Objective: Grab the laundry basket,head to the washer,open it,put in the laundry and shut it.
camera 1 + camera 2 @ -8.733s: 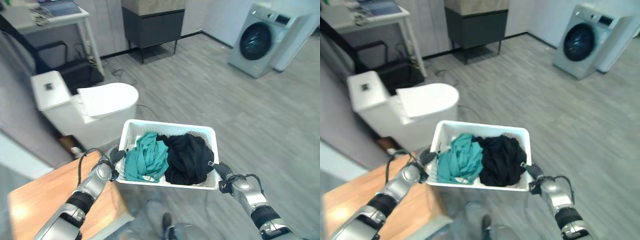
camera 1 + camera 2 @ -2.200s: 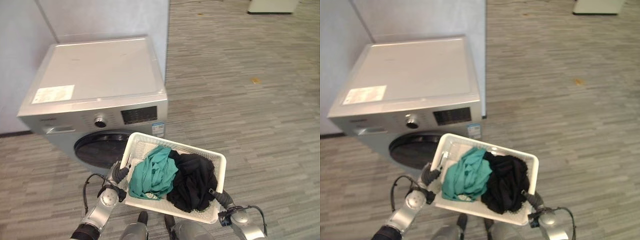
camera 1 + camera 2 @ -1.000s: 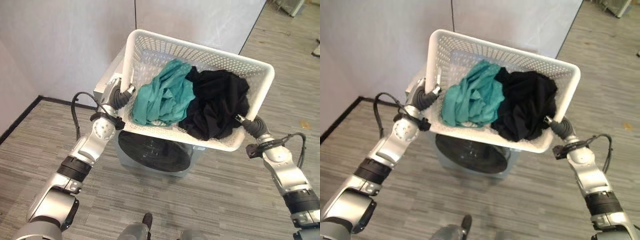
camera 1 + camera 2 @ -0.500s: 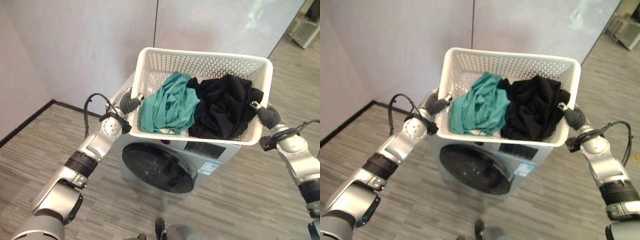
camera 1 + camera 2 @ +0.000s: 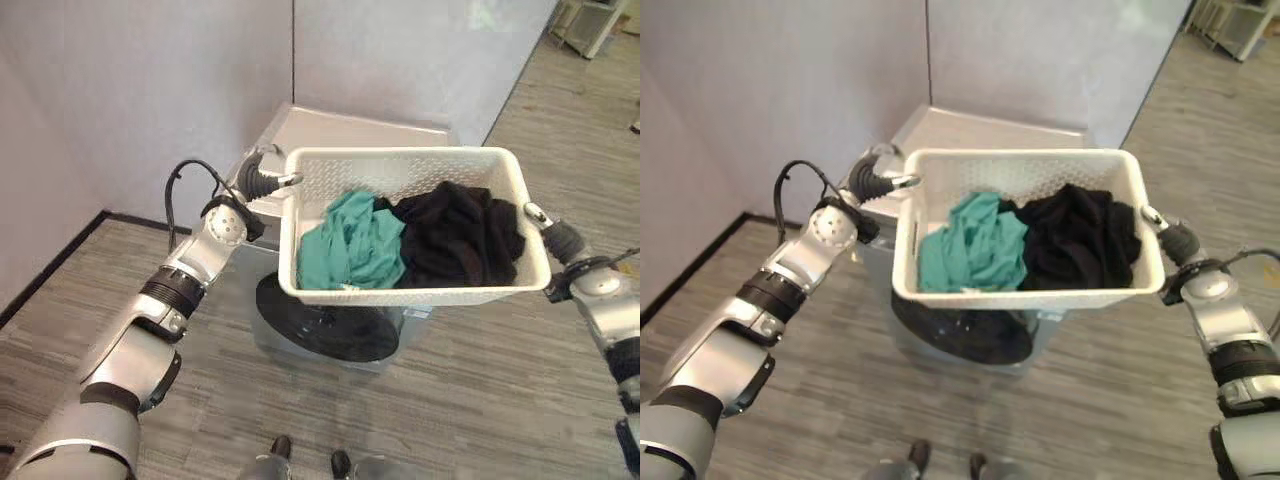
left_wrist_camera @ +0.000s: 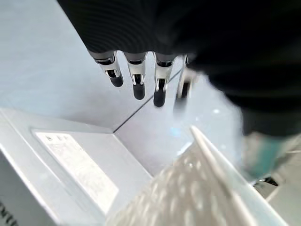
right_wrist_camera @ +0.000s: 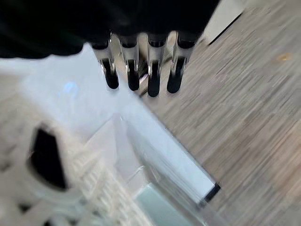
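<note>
A white perforated laundry basket (image 5: 420, 291) rests level between my open hands, on the front of a silver washer's top. A teal garment (image 5: 352, 246) lies in its left half and a black garment (image 5: 462, 236) in its right half. My left hand (image 5: 259, 186) has let go of the basket's left end, its straight fingers (image 6: 137, 81) open. At the right end my right hand (image 5: 553, 234) has let go too, its fingers (image 7: 141, 75) straight. The washer's dark round door (image 5: 330, 336) shows shut below the basket.
The washer stands against a pale grey partition wall (image 5: 150, 90) with a seam behind it. Grey wood-look floor (image 5: 500, 400) spreads in front and to the right. A white unit (image 5: 585, 25) stands far off at the upper right.
The basket has come down and levelled out over the washer's front since half a second ago. The view itself has shifted too. Both hands have opened at the basket's ends.
</note>
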{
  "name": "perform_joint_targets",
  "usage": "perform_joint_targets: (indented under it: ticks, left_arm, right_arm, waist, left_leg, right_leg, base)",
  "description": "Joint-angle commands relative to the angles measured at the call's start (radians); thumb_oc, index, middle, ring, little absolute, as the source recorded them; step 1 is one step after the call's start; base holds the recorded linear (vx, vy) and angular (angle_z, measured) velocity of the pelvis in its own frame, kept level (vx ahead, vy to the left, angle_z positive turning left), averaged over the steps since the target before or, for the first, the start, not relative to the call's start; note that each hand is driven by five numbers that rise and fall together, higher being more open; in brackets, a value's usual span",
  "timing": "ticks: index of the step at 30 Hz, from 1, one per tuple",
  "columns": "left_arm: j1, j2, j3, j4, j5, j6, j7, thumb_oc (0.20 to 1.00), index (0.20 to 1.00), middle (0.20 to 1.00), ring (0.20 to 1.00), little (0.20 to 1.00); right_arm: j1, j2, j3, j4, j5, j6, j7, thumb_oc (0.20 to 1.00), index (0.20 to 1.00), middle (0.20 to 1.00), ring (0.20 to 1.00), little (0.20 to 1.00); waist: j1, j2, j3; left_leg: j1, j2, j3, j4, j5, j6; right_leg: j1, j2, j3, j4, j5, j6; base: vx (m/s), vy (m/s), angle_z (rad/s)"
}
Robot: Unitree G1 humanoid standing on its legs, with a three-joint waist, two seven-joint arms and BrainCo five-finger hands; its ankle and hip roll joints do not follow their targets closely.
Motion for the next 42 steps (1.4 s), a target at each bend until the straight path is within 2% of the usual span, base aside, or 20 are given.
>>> perform_joint_targets:
  ticks: [1, 2, 3, 4, 5, 8, 13, 18, 24, 29, 32, 33, 34, 35, 36, 37, 39, 40, 41, 42]
  left_arm:
    - [-0.215, -0.046, -0.067, 0.184, -0.02, -0.056, 0.067, 1.0, 1.0, 1.0, 1.0, 1.0]
    - [-0.251, -0.061, -0.083, 0.232, -0.03, -0.058, 0.07, 1.0, 1.0, 1.0, 1.0, 1.0]
    - [-0.291, -0.078, -0.101, 0.28, -0.036, -0.058, 0.075, 1.0, 1.0, 1.0, 1.0, 1.0]
    - [-0.322, -0.098, -0.111, 0.31, -0.055, -0.061, 0.082, 1.0, 1.0, 1.0, 1.0, 1.0]
    - [-0.353, -0.099, -0.119, 0.327, -0.069, -0.065, 0.083, 1.0, 1.0, 1.0, 1.0, 1.0]
    - [-0.442, -0.138, -0.139, 0.395, -0.143, -0.086, 0.092, 1.0, 1.0, 1.0, 1.0, 1.0]
    - [-0.551, -0.169, -0.183, 0.432, -0.167, -0.099, 0.119, 1.0, 1.0, 1.0, 1.0, 1.0]
    - [-0.557, -0.182, -0.176, 0.39, -0.177, -0.107, 0.137, 1.0, 1.0, 1.0, 1.0, 1.0]
    - [-0.543, -0.165, -0.169, 0.378, -0.183, -0.113, 0.148, 1.0, 1.0, 1.0, 1.0, 1.0]
    - [-0.525, -0.176, -0.175, 0.41, -0.164, -0.098, 0.139, 1.0, 1.0, 1.0, 1.0, 1.0]
    - [-0.509, -0.173, -0.184, 0.432, -0.14, -0.094, 0.128, 1.0, 1.0, 1.0, 1.0, 1.0]
    - [-0.511, -0.167, -0.186, 0.434, -0.131, -0.093, 0.125, 1.0, 1.0, 1.0, 1.0, 1.0]
    - [-0.517, -0.164, -0.187, 0.429, -0.125, -0.089, 0.123, 1.0, 1.0, 1.0, 1.0, 1.0]
    - [-0.516, -0.168, -0.181, 0.426, -0.129, -0.09, 0.121, 1.0, 1.0, 1.0, 1.0, 1.0]
    - [-0.518, -0.175, -0.178, 0.418, -0.136, -0.09, 0.122, 1.0, 1.0, 1.0, 1.0, 1.0]
    - [-0.518, -0.18, -0.18, 0.414, -0.141, -0.09, 0.121, 1.0, 1.0, 1.0, 1.0, 1.0]
    - [-0.507, -0.164, -0.188, 0.409, -0.129, -0.091, 0.108, 1.0, 1.0, 1.0, 1.0, 1.0]
    - [-0.496, -0.153, -0.192, 0.403, -0.126, -0.094, 0.103, 1.0, 1.0, 1.0, 1.0, 1.0]
    - [-0.483, -0.134, -0.19, 0.398, -0.123, -0.093, 0.104, 1.0, 1.0, 1.0, 1.0, 1.0]
    - [-0.47, -0.117, -0.188, 0.395, -0.125, -0.091, 0.107, 1.0, 1.0, 1.0, 1.0, 1.0]
  right_arm:
    - [-0.2, 0.062, 0.135, 0.21, 0.015, 0.005, -0.019, 0.442, 0.442, 0.442, 0.442, 0.442]
    - [-0.284, 0.085, 0.175, 0.276, 0.025, 0.004, -0.026, 0.448, 0.448, 0.448, 0.448, 0.448]
    - [-0.361, 0.12, 0.208, 0.336, 0.034, 0.001, -0.033, 0.401, 0.401, 0.401, 0.401, 0.401]
    - [-0.433, 0.155, 0.238, 0.381, 0.042, 0.0, -0.042, 0.235, 0.235, 0.235, 0.235, 0.235]
    - [-0.484, 0.185, 0.258, 0.42, 0.052, 0.0, -0.05, 0.2, 0.2, 0.2, 0.2, 0.2]
    - [-0.657, 0.26, 0.322, 0.531, 0.089, -0.008, -0.067, 0.2, 0.2, 0.2, 0.2, 0.2]
    - [-0.845, 0.303, 0.358, 0.644, 0.144, -0.014, -0.102, 0.2, 0.2, 0.2, 0.2, 0.2]
    - [-0.869, 0.317, 0.362, 0.649, 0.184, -0.019, -0.117, 0.2, 0.2, 0.2, 0.2, 0.2]
    - [-0.882, 0.286, 0.361, 0.653, 0.214, -0.025, -0.124, 0.2, 0.2, 0.2, 0.2, 0.2]
    - [-0.863, 0.267, 0.352, 0.648, 0.228, -0.026, -0.122, 0.2, 0.2, 0.2, 0.2, 0.2]
    - [-0.844, 0.254, 0.345, 0.633, 0.237, -0.036, -0.116, 0.2, 0.2, 0.2, 0.2, 0.2]
    - [-0.847, 0.248, 0.345, 0.635, 0.236, -0.039, -0.117, 0.2, 0.2, 0.2, 0.2, 0.2]
    - [-0.847, 0.24, 0.342, 0.634, 0.232, -0.042, -0.12, 0.2, 0.2, 0.2, 0.2, 0.2]
    - [-0.845, 0.237, 0.344, 0.634, 0.234, -0.045, -0.126, 0.2, 0.2, 0.2, 0.2, 0.2]
    - [-0.852, 0.228, 0.343, 0.634, 0.235, -0.045, -0.134, 0.2, 0.2, 0.2, 0.2, 0.2]
    - [-0.858, 0.224, 0.348, 0.632, 0.238, -0.045, -0.134, 0.2, 0.2, 0.2, 0.2, 0.2]
    - [-0.845, 0.21, 0.335, 0.637, 0.239, -0.047, -0.133, 0.2, 0.2, 0.2, 0.2, 0.2]
    - [-0.834, 0.202, 0.329, 0.64, 0.235, -0.05, -0.135, 0.2, 0.2, 0.2, 0.2, 0.2]
    - [-0.826, 0.199, 0.322, 0.642, 0.233, -0.049, -0.136, 0.2, 0.2, 0.2, 0.2, 0.2]
    - [-0.807, 0.206, 0.328, 0.629, 0.222, -0.049, -0.129, 0.2, 0.2, 0.2, 0.2, 0.2]
  waist:
    - [0.029, 0.032, -0.049]
    - [0.027, 0.036, -0.048]
    - [0.023, 0.04, -0.044]
    - [0.023, 0.042, -0.038]
    - [0.021, 0.047, -0.034]
    - [0.011, 0.052, -0.012]
    - [0.019, 0.055, 0.009]
    - [0.037, 0.054, 0.037]
    - [0.032, 0.056, 0.055]
    - [0.016, 0.066, 0.071]
    - [-0.004, 0.051, 0.065]
    - [-0.01, 0.035, 0.069]
    - [-0.01, 0.022, 0.082]
    - [-0.015, 0.01, 0.094]
    - [-0.01, 0.009, 0.109]
    - [-0.003, 0.02, 0.11]
    - [0.023, 0.055, 0.102]
    - [0.037, 0.063, 0.095]
    - [0.059, 0.07, 0.09]
    - [0.089, 0.078, 0.076]
  left_leg:
    - [0.124, 0.057, -0.013, -0.163, 0.049, -0.02]
    - [0.122, 0.057, -0.013, -0.169, 0.055, -0.019]
    - [0.118, 0.057, -0.017, -0.176, 0.061, -0.018]
    - [0.111, 0.057, -0.015, -0.181, 0.067, -0.018]
    - [0.104, 0.056, -0.016, -0.192, 0.073, -0.017]
    - [0.048, 0.048, -0.022, -0.21, 0.1, -0.019]
    - [-0.046, 0.031, -0.033, -0.214, 0.12, -0.016]
    - [-0.047, 0.024, -0.057, -0.213, 0.127, -0.012]
    - [-0.062, 0.019, -0.067, -0.223, 0.137, -0.017]
    - [-0.033, 0.04, -0.069, -0.223, 0.133, -0.032]
    - [-0.014, 0.065, -0.055, -0.211, 0.112, -0.052]
    - [-0.027, 0.065, -0.032, -0.119, 0.071, -0.059]
    - [-0.067, 0.05, -0.004, -0.002, 0.044, -0.061]
    - [-0.089, 0.041, 0.03, 0.052, 0.014, -0.052]
    - [-0.116, 0.022, 0.047, 0.09, 0.013, -0.038]
    - [-0.142, -0.007, 0.042, 0.057, 0.024, -0.024]
    - [-0.233, -0.095, 0.049, -0.036, 0.103, -0.011]
    - [-0.271, -0.113, 0.102, -0.076, 0.135, -0.009]
    - [-0.307, -0.109, 0.142, -0.062, 0.16, -0.018]
    - [-0.284, -0.102, 0.119, -0.055, 0.16, -0.009]
  right_leg:
    - [0.027, -0.002, 0.036, -0.054, 0.079, 0.043]
    - [0.024, -0.002, 0.039, -0.061, 0.082, 0.044]
    - [0.019, -0.001, 0.041, -0.069, 0.087, 0.042]
    - [0.013, -0.002, 0.037, -0.079, 0.088, 0.043]
    - [0.008, -0.002, 0.034, -0.092, 0.089, 0.044]
    - [-0.048, 0.002, 0.035, -0.111, 0.119, 0.047]
    - [-0.124, 0.004, 0.028, -0.135, 0.143, 0.05]
    - [-0.128, 0.013, 0.02, -0.12, 0.129, 0.042]
    - [-0.141, 0.015, 0.002, -0.118, 0.123, 0.039]
    - [-0.156, 0.046, -0.019, -0.007, 0.059, 0.026]
    - [-0.153, 0.058, -0.02, 0.011, 0.046, 0.013]
    - [-0.14, 0.052, -0.015, 0.009, 0.044, 0.012]
    - [-0.127, 0.038, -0.021, 0.008, 0.047, 0.013]
    - [-0.112, 0.03, -0.024, 0.003, 0.048, 0.011]
    - [-0.09, 0.026, -0.026, -0.006, 0.048, 0.014]
    - [-0.082, 0.036, -0.02, -0.012, 0.043, 0.012]
    - [-0.044, 0.08, 0.006, -0.012, 0.023, 0.006]
    - [-0.028, 0.092, 0.017, -0.004, 0.003, 0.005]
    - [-0.009, 0.106, 0.043, 0.02, -0.02, 0.003]
    - [0.01, 0.115, 0.083, 0.065, -0.057, 0.003]
  base:
    - [0.08, 0.019, -0.52]
    - [0.06, 0.011, -0.27]
    - [0.06, 0.007, -0.05]
    - [0.02, 0.012, 0.18]
    - [0.01, 0.002, 0.24]
    - [-0.07, 0.001, 0.08]
    - [-0.05, -0.001, 0.11]
    - [0.06, -0.026, 0.09]
    - [0.03, -0.026, 0.21]
    - [0.06, -0.061, 0.19]
    - [0.09, -0.122, 0.15]
    - [0.11, -0.122, 0.11]
    - [0.09, -0.12, 0.05]
    - [0.08, -0.066, 0.14]
    - [0.11, -0.013, 0.3]
    - [0.19, 0.058, 0.45]
    - [0.23, 0.078, 0.23]
    - [0.2, 0.128, 0.03]
    - [0.26, 0.197, -0.39]
    - [0.35, 0.185, -0.8]
